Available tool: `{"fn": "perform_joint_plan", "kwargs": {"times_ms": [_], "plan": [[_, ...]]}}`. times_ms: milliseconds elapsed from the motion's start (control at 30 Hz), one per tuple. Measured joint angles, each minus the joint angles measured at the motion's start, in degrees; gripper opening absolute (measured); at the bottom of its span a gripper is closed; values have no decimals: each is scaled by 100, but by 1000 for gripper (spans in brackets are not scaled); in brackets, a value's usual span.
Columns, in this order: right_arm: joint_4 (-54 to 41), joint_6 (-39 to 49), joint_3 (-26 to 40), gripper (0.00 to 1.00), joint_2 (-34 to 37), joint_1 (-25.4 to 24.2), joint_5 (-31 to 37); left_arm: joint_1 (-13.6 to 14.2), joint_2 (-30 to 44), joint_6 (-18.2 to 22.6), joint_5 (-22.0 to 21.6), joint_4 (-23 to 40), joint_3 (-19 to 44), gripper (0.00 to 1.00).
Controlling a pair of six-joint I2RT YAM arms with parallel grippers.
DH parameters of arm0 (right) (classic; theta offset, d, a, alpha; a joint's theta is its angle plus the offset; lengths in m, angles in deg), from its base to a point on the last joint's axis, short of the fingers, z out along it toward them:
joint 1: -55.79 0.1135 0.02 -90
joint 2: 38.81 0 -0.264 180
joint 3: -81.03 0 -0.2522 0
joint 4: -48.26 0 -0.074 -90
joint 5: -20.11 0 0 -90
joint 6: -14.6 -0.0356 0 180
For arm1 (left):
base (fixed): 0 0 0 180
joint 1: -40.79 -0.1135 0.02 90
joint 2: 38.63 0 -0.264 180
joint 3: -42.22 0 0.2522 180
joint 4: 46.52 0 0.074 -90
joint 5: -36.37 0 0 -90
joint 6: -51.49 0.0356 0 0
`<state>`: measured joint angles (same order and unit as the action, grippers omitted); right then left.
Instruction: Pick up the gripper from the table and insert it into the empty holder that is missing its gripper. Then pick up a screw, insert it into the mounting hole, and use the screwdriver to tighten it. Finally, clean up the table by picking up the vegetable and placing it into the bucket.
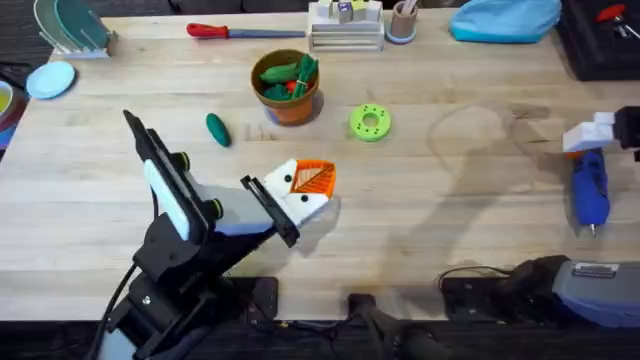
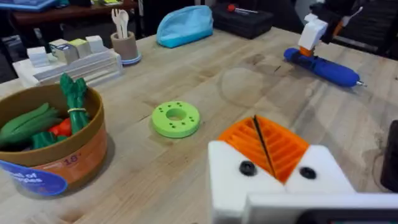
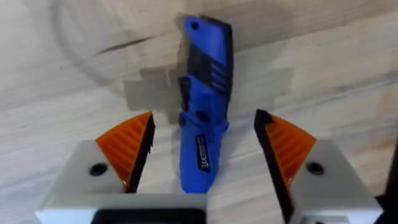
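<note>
My left gripper (image 1: pixel 312 181) rests shut at mid-table, its two orange ribbed wedges pressed together (image 2: pixel 263 147). Each wedge sits in a white holder (image 2: pixel 314 171) with a dark screw head (image 2: pixel 247 167); which wedge is the task's gripper I cannot tell. The blue screwdriver (image 1: pixel 589 189) lies on the table at the right. My right gripper (image 3: pixel 202 134) hangs open just above it, one orange pad on either side of the blue body (image 3: pixel 205 112), not touching. The dark green vegetable (image 1: pixel 217 129) lies on the wood left of the orange-brown bucket (image 1: pixel 290 105), which holds several toy vegetables.
A bright green disc with holes (image 1: pixel 370 122) lies right of the bucket. Along the far edge are a red-handled hand tool (image 1: pixel 222 31), a white rack (image 1: pixel 345 25), a pale cup with sticks (image 1: pixel 403 20) and a blue pouch (image 1: pixel 505 18).
</note>
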<state>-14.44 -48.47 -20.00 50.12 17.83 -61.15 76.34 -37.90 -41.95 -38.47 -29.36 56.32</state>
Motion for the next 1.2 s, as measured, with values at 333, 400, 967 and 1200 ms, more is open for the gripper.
{"fn": "perform_joint_plan", "kwargs": {"times_ms": [333, 400, 967, 1200], "plan": [[375, 77, 15, 992, 754, -439, -549, 0, 0, 0, 0, -7, 0, 13], [465, 77, 15, 992, 874, -450, -577, 0, 0, 0, 0, -7, 0, 13], [670, 75, 55, 992, 1246, -450, -1013, 0, 0, 0, 0, -4, 0, 13], [587, 87, 63, 788, 1246, -452, -998, 0, 0, 0, 0, -4, 0, 13]]}}
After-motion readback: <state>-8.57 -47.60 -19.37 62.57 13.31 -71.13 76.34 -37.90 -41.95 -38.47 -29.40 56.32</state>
